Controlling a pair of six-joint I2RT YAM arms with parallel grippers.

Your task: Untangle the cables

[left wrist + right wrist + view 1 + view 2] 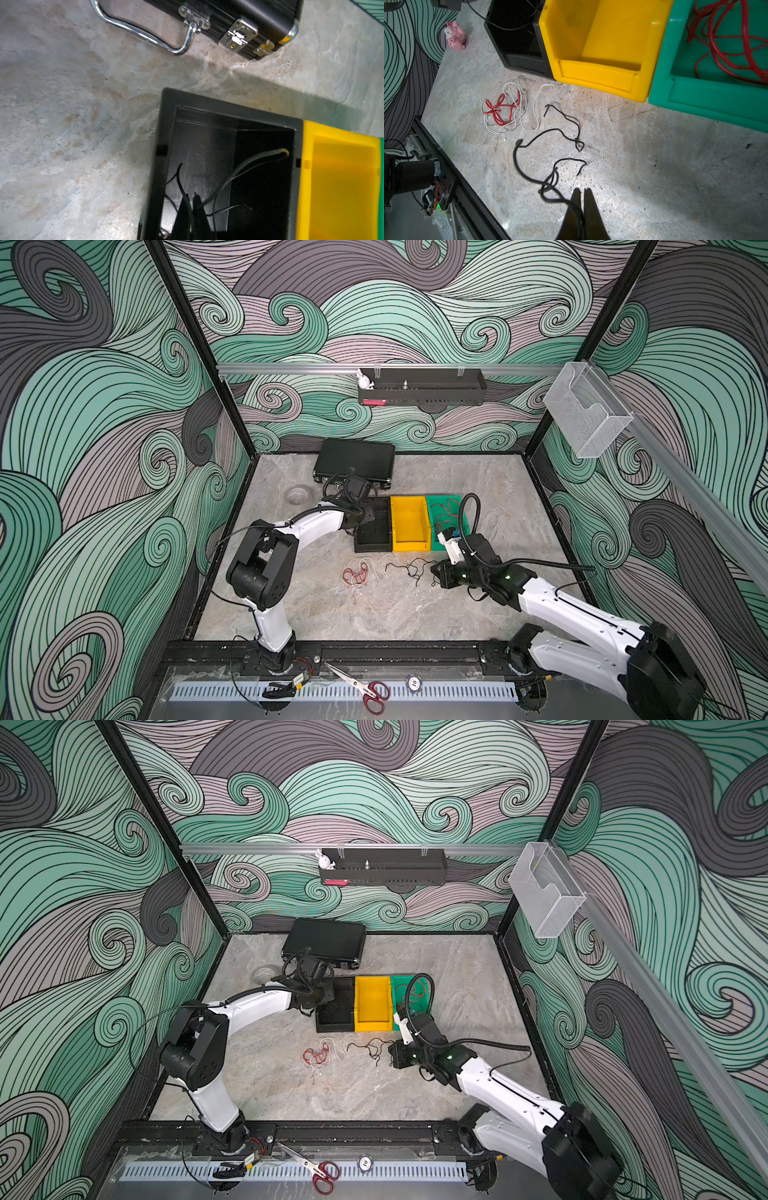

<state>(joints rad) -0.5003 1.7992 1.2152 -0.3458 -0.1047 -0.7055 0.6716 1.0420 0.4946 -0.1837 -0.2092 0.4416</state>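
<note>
Left wrist view has the left claw point(190, 200) pinched tight on a thin black cable point(239, 172) hanging into the black bin point(228, 110). Next over on the worktop point(654, 166) lies the red and white tangle point(502, 108), then the knotted black cable point(578, 143), one end nipped in the closed right claw point(582, 192). Red cables point(747, 41) sit in the green bin point(695, 99). These strands look light, limp and slick, so I'd judge a hold close beside a knot or free end works best, pulled gently
</note>
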